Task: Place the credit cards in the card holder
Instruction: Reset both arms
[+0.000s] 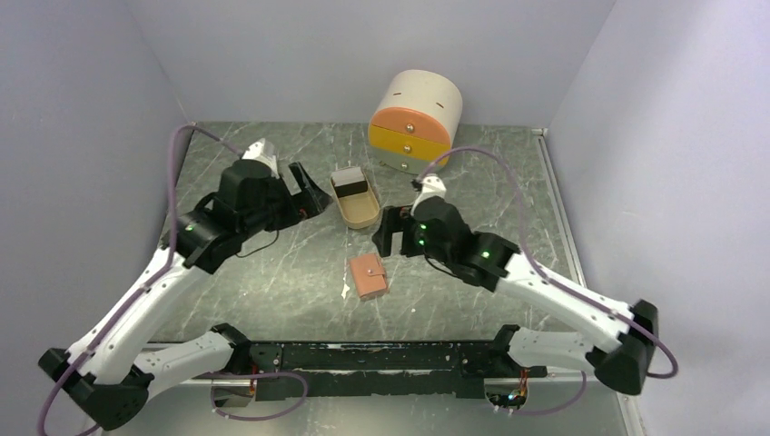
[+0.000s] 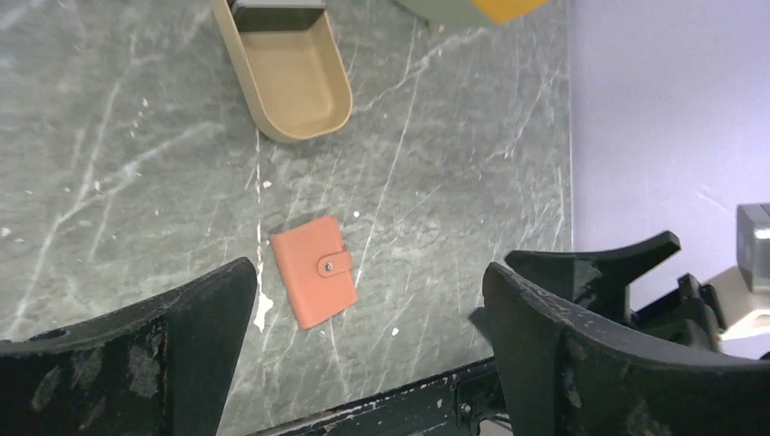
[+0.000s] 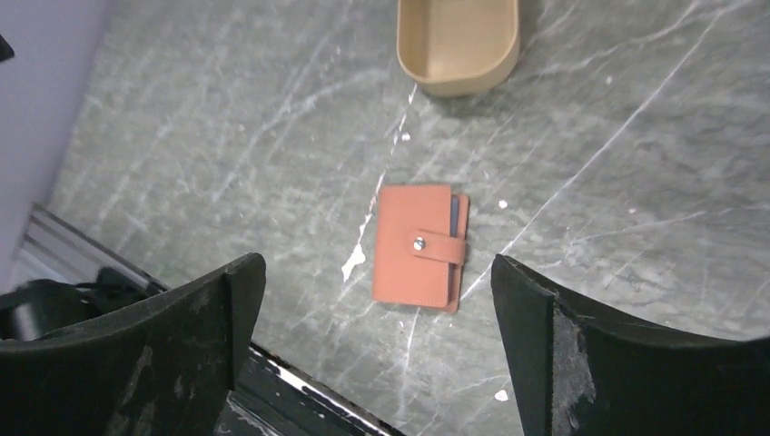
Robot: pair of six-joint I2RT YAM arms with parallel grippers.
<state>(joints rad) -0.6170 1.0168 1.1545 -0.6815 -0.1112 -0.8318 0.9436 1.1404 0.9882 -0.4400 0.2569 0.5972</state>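
Note:
The salmon-pink card holder (image 1: 368,275) lies shut and snapped on the marble table, in front of both arms. It also shows in the left wrist view (image 2: 314,271) and the right wrist view (image 3: 418,245), where a thin bluish card edge (image 3: 452,213) peeks from its side. More credit cards (image 1: 350,185), dark and pale, sit in the far end of the beige oval tray (image 1: 360,214); their dark edge shows in the left wrist view (image 2: 277,7). My left gripper (image 1: 307,193) (image 2: 368,272) is open and empty left of the tray. My right gripper (image 1: 392,232) (image 3: 377,272) is open and empty above the holder.
A round cream box (image 1: 416,118) with orange and yellow drawers stands at the back. Grey walls close in the table on the left, back and right. A black rail (image 1: 381,356) runs along the near edge.

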